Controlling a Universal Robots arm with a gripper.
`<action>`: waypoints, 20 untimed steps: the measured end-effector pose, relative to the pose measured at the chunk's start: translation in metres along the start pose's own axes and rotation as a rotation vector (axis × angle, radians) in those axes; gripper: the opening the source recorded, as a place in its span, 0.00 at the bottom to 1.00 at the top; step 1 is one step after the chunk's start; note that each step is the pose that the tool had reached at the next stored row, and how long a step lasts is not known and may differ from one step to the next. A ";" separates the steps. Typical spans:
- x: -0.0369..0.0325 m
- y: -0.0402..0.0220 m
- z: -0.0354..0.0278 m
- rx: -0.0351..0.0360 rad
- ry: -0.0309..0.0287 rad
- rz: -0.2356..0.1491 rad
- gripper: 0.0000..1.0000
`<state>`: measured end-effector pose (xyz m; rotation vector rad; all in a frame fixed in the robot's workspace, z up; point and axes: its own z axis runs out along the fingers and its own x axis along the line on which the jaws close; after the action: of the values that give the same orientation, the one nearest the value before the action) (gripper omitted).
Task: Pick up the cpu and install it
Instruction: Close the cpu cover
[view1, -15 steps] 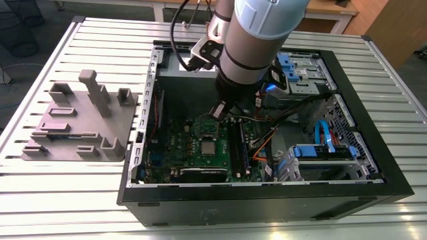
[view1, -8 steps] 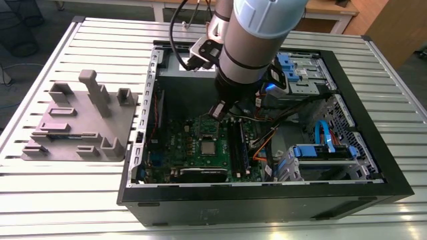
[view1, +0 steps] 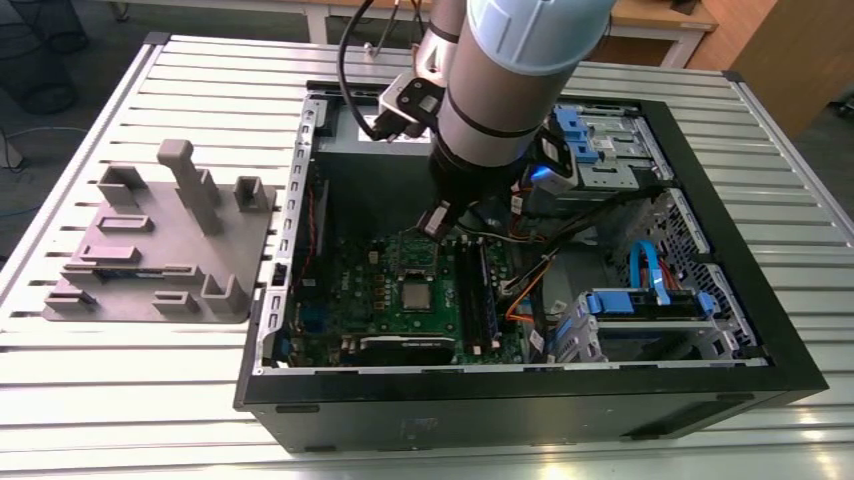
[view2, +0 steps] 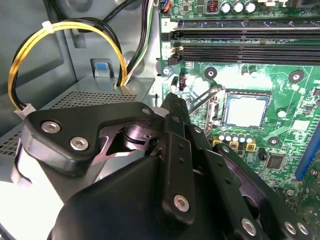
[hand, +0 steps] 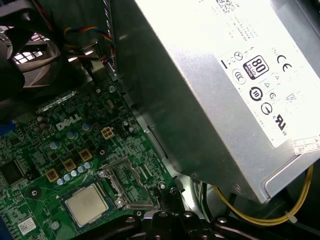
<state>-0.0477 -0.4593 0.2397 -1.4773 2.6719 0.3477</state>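
Seen in the exterior view: an open black computer case (view1: 534, 400) lying flat on a slatted metal counter (view1: 200, 80), with the grey robot arm (view1: 501, 90) reaching down into it. Inside the case, a green motherboard (view1: 387, 300) with the small square silver-grey cpu (view1: 418, 296) seated flat in its socket near the board's middle. In both wrist views the same cpu (view2: 243, 111) (hand: 88, 203) also lying level inside the socket frame, shiny metal top facing up, thin pale rim around it. Metal socket bracket (hand: 127, 182) swung open just beside the chip.

Black pincer (view1: 438, 220) hanging above the motherboard, a little apart from the cpu, toward the large grey boxy power supply with the white label (hand: 225, 90). In the second wrist view, black pincer (view2: 172, 107) tip close together above the socket's edge, with nothing between the fingers; fully pressed or slightly apart, cannot tell. No contact visible between pincer and chip.

Long black memory slots (view2: 240, 42) running beside the socket. Yellow and black cables (view2: 65, 35) looping over the perforated grey wall next to the power supply. On the exterior view's left, a grey plastic fixture plate with upright blocks (view1: 160, 240) resting on the counter, right beside the case. Blue drive brackets (view1: 641, 300) on the exterior view's right, inside the case.
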 end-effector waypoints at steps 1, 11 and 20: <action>0.0000 0.0000 -0.0003 0.0000 0.0001 0.000 0.10; 0.0000 0.0001 -0.0024 0.0000 0.0002 0.000 0.10; 0.0010 0.0001 -0.0038 -0.0001 0.0003 -0.001 0.10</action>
<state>-0.0481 -0.4609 0.2433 -1.4785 2.6715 0.3476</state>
